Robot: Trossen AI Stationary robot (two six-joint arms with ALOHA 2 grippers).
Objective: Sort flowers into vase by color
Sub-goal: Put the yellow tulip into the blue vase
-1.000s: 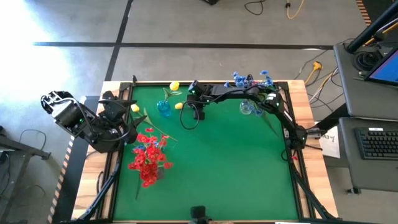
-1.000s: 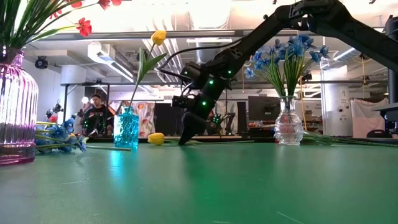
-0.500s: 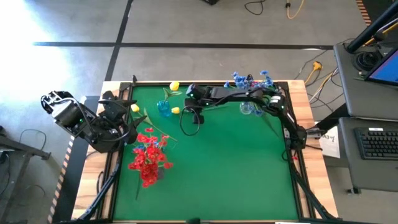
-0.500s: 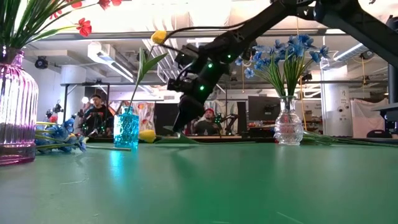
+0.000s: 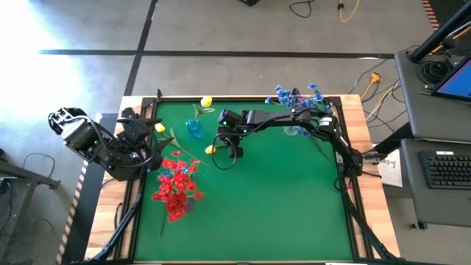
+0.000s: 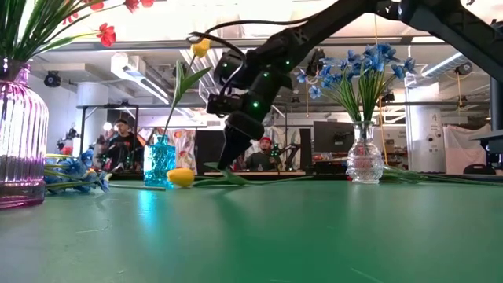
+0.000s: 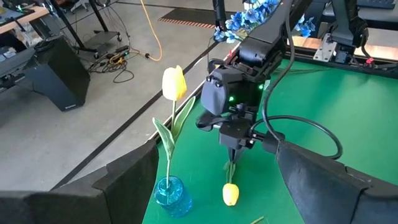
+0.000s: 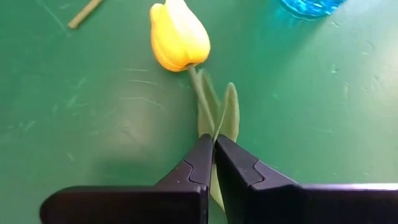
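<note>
The right jaws (image 8: 214,149) are pinched shut on the stem of a yellow tulip (image 8: 179,37), gripping it by its leaves; the bloom lies on the green table (image 5: 280,199) just ahead of the jaw tips. From above, the right jaws (image 5: 220,141) sit near the table's middle-left with the tulip (image 5: 210,149) at their tip. In the low view the tulip (image 6: 181,177) rests on the table beside the blue vase (image 6: 159,161), with the right jaws (image 6: 227,163) reaching down to the stem close behind it.

The blue vase (image 7: 171,193) stands just beyond the jaws and to one side and holds one upright yellow tulip (image 7: 174,84). A clear vase (image 6: 364,157) of blue flowers (image 6: 365,67) stands well behind the jaws, near the right arm's base. A pink vase (image 6: 20,141) with red flowers (image 5: 176,184) stands well apart, on the table's left side.

The left jaws (image 5: 147,151) wait at the table's left edge, near the red flowers; they are open.
</note>
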